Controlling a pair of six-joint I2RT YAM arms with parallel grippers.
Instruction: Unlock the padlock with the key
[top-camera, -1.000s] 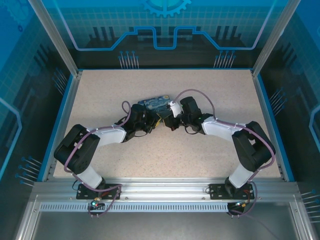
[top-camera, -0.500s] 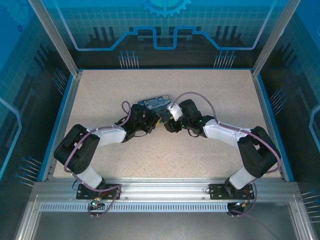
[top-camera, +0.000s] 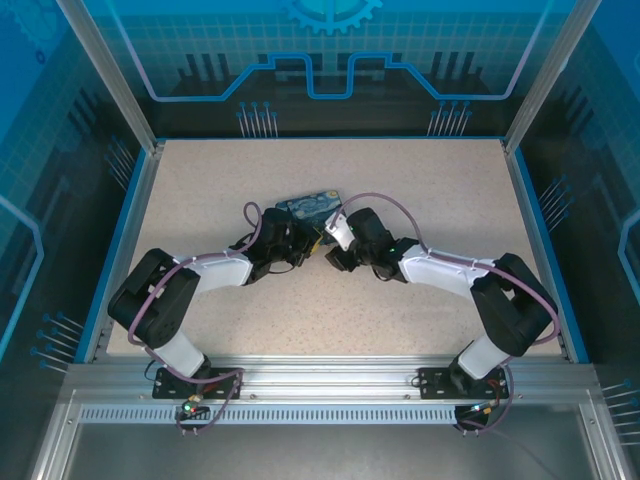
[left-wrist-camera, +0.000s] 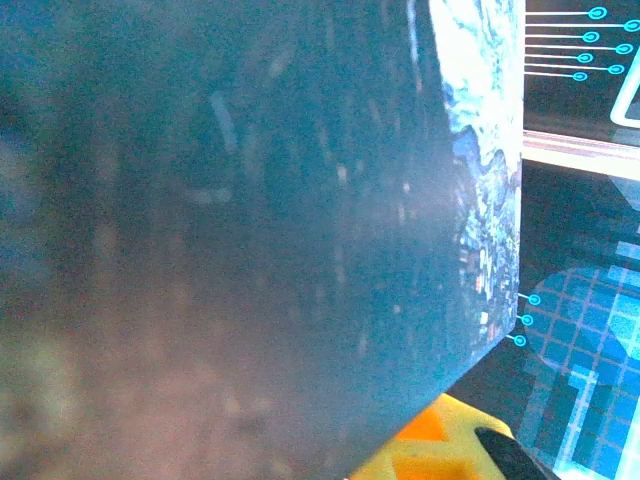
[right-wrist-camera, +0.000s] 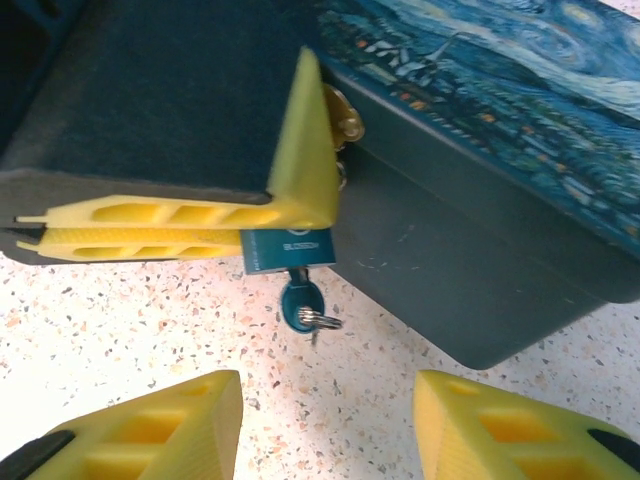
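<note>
The small teal padlock (right-wrist-camera: 285, 248) hangs at the front side of the painted box (right-wrist-camera: 480, 110). My left gripper (top-camera: 308, 243) is shut on it, its yellow fingers (right-wrist-camera: 180, 222) clamped over the lock's upper part. The key (right-wrist-camera: 300, 302), with a teal head and a small ring, sticks out of the padlock's underside. My right gripper (right-wrist-camera: 328, 425) is open a short way in front of the key, touching nothing. In the left wrist view the box side (left-wrist-camera: 250, 220) is a close blur, with one yellow fingertip (left-wrist-camera: 440, 450) at the bottom.
The box (top-camera: 310, 208) lies mid-table, both wrists crowded against its near edge. Bare speckled tabletop (top-camera: 330, 320) stretches between the arms and round the box. Blue-edged walls (top-camera: 135, 220) bound the table.
My right gripper has opened and let go of the key, which stays in the padlock. The right wrist has shifted a little left and nearer. The left arm has not moved.
</note>
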